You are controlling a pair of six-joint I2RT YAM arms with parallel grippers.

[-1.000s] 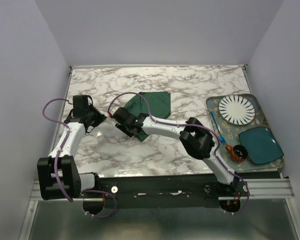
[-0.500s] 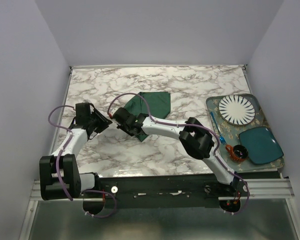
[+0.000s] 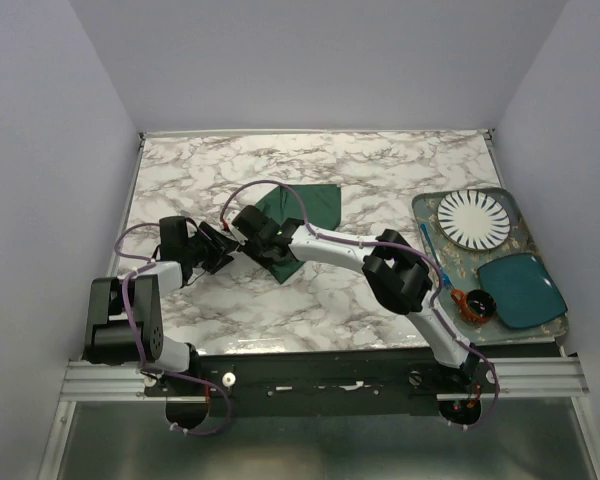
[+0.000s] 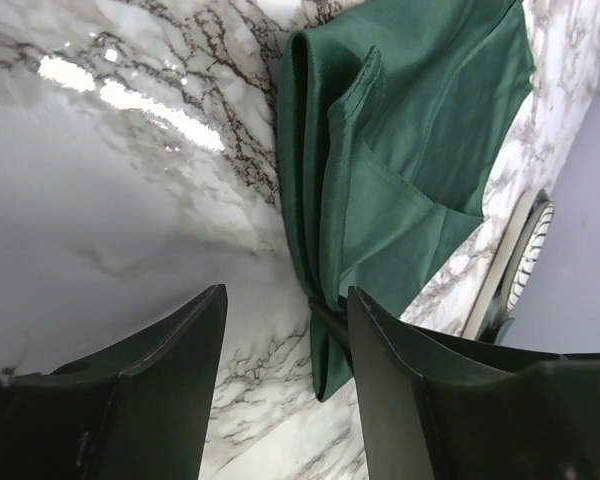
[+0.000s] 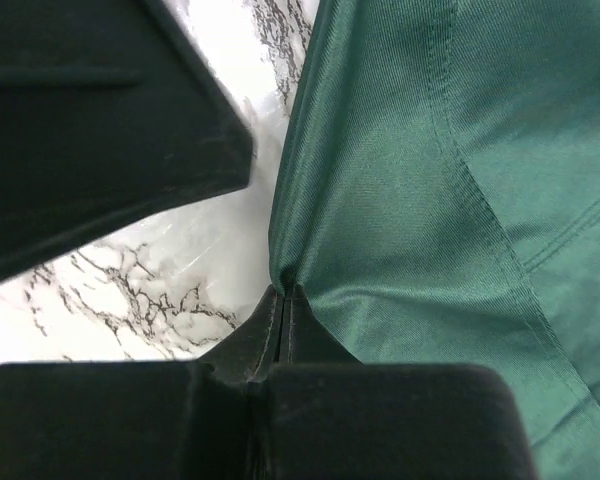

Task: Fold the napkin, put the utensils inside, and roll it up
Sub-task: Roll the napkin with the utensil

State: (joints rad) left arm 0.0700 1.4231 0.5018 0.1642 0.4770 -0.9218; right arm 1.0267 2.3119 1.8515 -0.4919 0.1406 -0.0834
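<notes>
I have the napkin (image 3: 310, 208) lying on the marble table (image 3: 400, 165), a little left of centre and well apart from the tray (image 3: 426, 208) at the right edge. It is folded over on itself: from the left wrist I see several layers with a long doubled edge running along its left side and a hemmed flap lying on top. The right gripper (image 5: 283, 298) is down at the napkin's near-left end, its jaws pressed fully together, and from its own camera a pinch of the green cloth's edge is caught right at the tips, the fabric puckering where it goes in. The left gripper (image 3: 220, 252) sits low over the table just beside the right one, on its left, pointing toward the napkin. Its two fingers (image 4: 160, 380) stand well apart with only marble and the napkin's near end showing between them; it has hold of nothing, and I cannot tell whether the tips touch the cloth. On the tray sit a white striped plate (image 3: 474, 220) at the far end and a teal dish (image 3: 521, 290) nearer me.
</notes>
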